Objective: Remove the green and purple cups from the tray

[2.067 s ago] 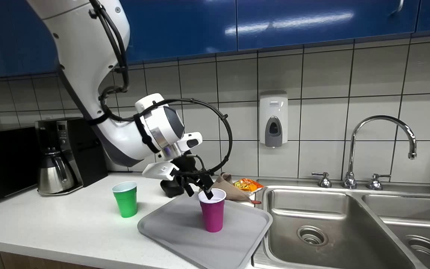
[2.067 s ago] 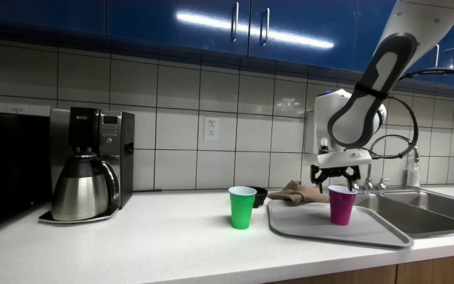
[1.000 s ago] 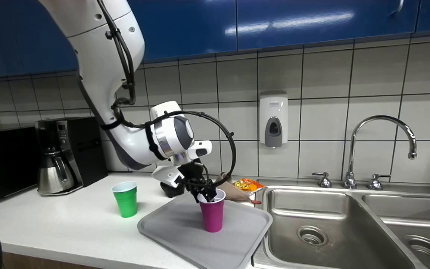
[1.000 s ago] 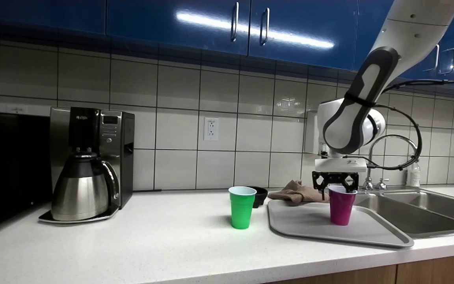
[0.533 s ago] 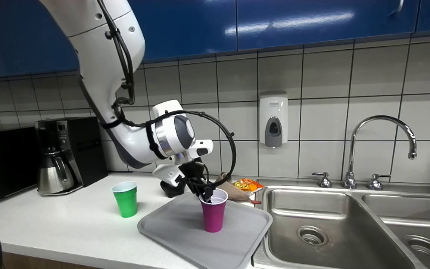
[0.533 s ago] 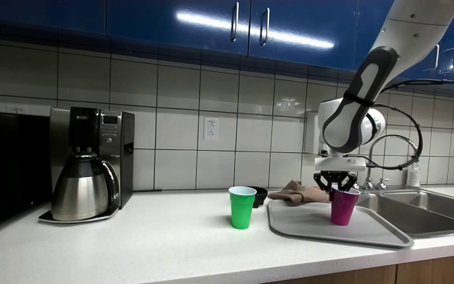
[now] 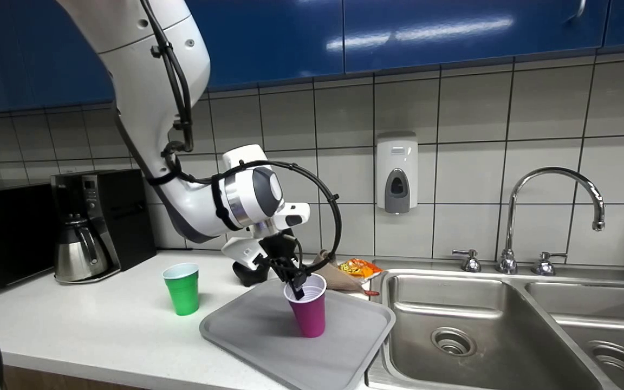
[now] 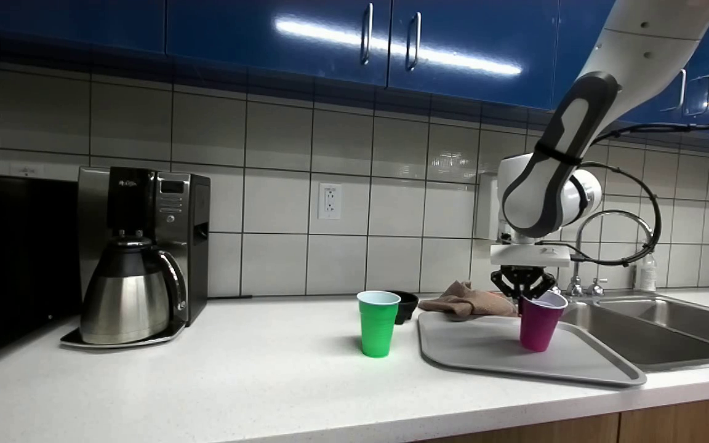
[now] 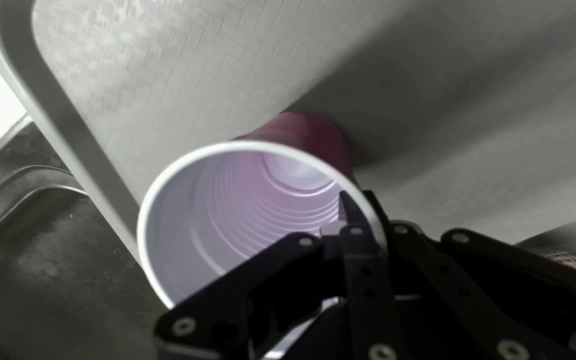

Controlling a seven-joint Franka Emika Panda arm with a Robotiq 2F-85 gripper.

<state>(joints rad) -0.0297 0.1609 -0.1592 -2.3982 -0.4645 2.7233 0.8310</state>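
Lying flat on the surface [image 8: 237, 387], the grey tray [image 7: 333, 363] comes nearest, just beside the steel sink [image 7: 491, 357] on its right. On the tray is the purple cup [image 8: 537, 332], mouth up and base down, its long axis slanting off the upright; in an exterior view the mouth leans to the right. The base appears to touch the tray, though whether it sits flat cannot be told. The pincer [image 9: 364, 214] is clamped on the cup's rim, one finger inside the wall and one outside, hiding a bit of the mouth in the wrist view. Left of the tray, well apart from the purple cup, the green cup [image 8: 376, 329] stands on the surface, long axis upright, mouth up. Farther back, a black bowl [image 8: 406, 306] sits near the tray's far left corner; a brown cloth [image 8: 464, 301] lies along the far edge, with an orange packet [image 7: 359, 267] next to it. Far left stands a coffee maker [image 8: 145, 246]; far right, a tap [image 7: 507, 261] rises behind the sink; between them a soap dispenser [image 7: 397, 172] hangs on the tiled wall [image 7: 463, 173].
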